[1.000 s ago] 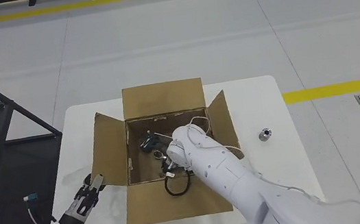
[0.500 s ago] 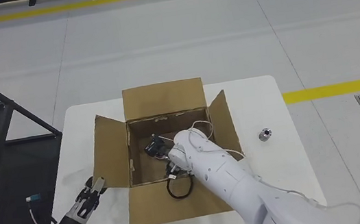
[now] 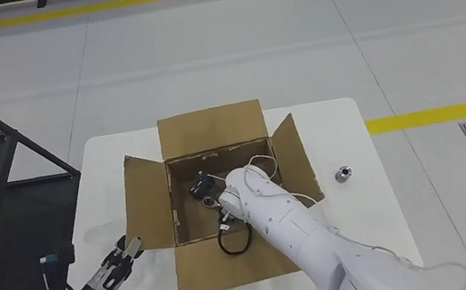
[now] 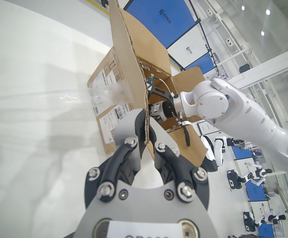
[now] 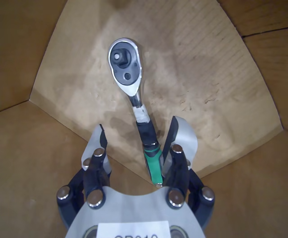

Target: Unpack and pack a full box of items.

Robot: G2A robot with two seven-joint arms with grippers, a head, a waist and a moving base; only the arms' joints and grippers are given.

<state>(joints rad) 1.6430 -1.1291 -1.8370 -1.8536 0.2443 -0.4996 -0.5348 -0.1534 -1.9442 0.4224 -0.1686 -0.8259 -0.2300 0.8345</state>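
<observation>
**A:** Why are the left jaws out at the side of the box (image 3: 213, 128)?

**B:** They are closed on the edge of its side flap (image 4: 126, 56), with the cardboard pinched between them. My guess is that this steadies the box on the surface (image 3: 347, 129) and keeps the flap folded out, clear of the opening.

**A:** And the right jaws?

**B:** They are down inside the box, spread wide and holding nothing. They straddle the handle of the ratchet (image 5: 125, 65), which lies flat on the box floor, nearer one side than the other.

**A:** So it's unpacking?

**B:** Seemingly. The ratchet looks like the next thing to come out. A small metal part (image 3: 342, 173) sits apart on the surface, beside the box's other flap.
</observation>
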